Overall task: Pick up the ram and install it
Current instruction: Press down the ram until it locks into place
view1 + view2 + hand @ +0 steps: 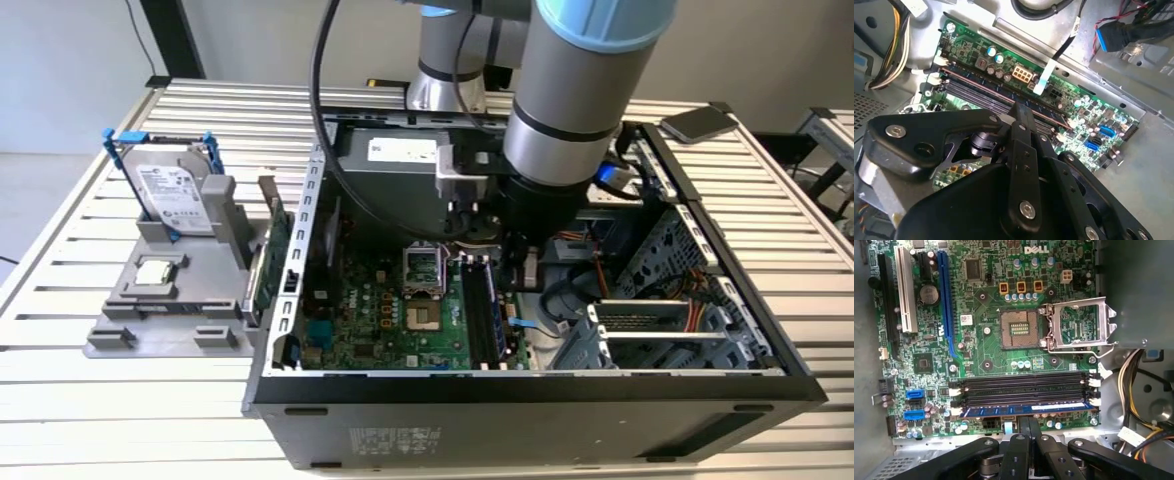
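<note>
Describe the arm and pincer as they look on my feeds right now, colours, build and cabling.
In the exterior view the arm is a thick silver-grey tube with a light blue joint cap and black rings. A black cable loops down beside it. The pincer is matte black in both wrist views: flat linkage bars joined by silver screws and pivot pins, narrowing toward its tips.

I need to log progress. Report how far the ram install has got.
Pickup looks done: the ram lies along the motherboard slot row, in the position nearest the gripper, beside three bare slots. The gripper sits right over it. Whether the stick is fully seated and latched, I cannot tell.
</note>
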Robot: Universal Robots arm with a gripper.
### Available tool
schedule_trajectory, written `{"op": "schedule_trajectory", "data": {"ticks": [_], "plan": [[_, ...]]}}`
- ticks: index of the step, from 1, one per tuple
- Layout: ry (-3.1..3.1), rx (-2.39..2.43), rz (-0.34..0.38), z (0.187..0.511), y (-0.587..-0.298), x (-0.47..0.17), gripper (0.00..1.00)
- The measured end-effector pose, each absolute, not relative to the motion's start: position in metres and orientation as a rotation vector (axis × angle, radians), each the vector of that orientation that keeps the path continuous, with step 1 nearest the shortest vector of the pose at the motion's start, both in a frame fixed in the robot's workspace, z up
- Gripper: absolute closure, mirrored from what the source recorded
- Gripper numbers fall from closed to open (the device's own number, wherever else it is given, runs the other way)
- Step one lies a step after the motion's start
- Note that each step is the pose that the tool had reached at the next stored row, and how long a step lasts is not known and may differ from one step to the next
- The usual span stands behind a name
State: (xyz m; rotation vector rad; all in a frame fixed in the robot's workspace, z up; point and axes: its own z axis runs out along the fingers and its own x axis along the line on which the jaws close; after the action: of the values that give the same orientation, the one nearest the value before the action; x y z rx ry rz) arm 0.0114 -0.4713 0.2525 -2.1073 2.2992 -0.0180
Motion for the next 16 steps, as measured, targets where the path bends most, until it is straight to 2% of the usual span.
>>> {"op": "schedule_trajectory", "data": {"ticks": [11, 16], "plan": [[2.283, -2.124, -0.018, 0.233, -0.471, 0.001, 1.0], [2.272, -2.134, -0.02, 0.241, -0.471, 0.001, 1.0]]}}
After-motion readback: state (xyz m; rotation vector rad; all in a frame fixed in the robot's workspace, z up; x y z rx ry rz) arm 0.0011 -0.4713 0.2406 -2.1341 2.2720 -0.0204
